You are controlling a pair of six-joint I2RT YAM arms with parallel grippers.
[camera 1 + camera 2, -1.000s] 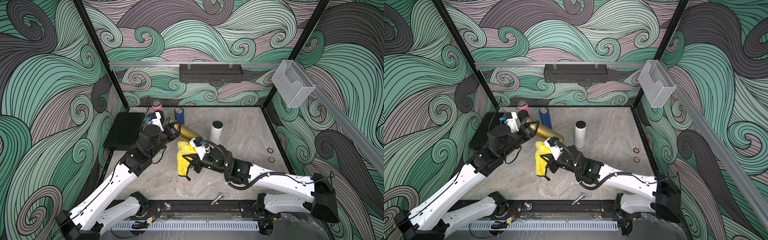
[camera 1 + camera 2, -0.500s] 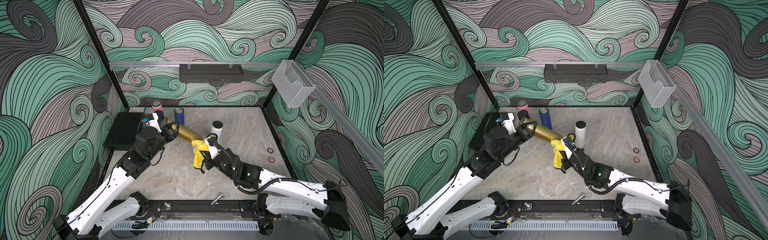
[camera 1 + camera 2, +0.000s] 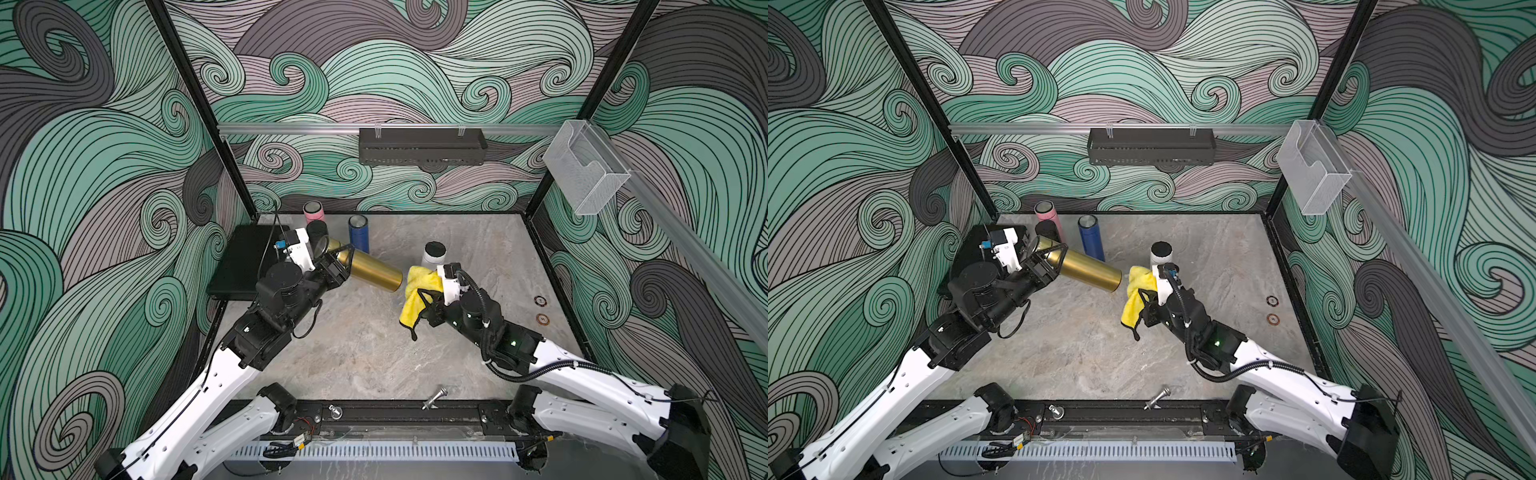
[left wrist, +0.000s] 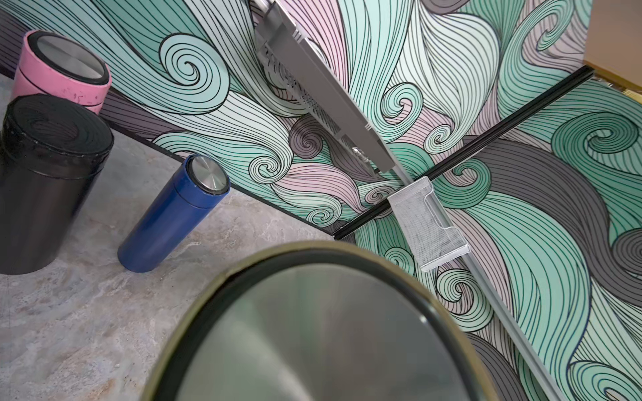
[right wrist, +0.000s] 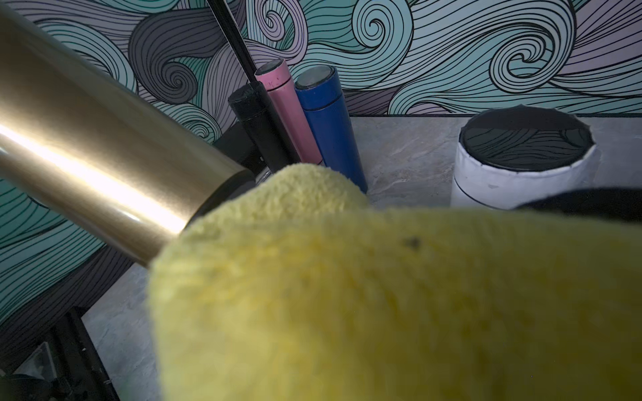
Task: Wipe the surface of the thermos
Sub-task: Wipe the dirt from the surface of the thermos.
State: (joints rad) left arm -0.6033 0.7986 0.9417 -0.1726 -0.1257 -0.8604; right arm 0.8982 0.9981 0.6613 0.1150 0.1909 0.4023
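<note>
Your left gripper (image 3: 338,264) is clamped on the gold thermos (image 3: 374,272) near its lid, around the table's 10 o'clock. Your right gripper (image 3: 426,297) pinches the yellow cloth (image 3: 415,286) at the thermos's 4 o'clock tip. Push too hard and the thermos could twist loose, or you clip the white thermos (image 3: 432,255).

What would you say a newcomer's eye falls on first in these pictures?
The shiny gold thermos, held sideways above the table by the left gripper at its lid end. Next, the bright yellow cloth clamped in the right gripper, bunched at the thermos's free end.
</note>
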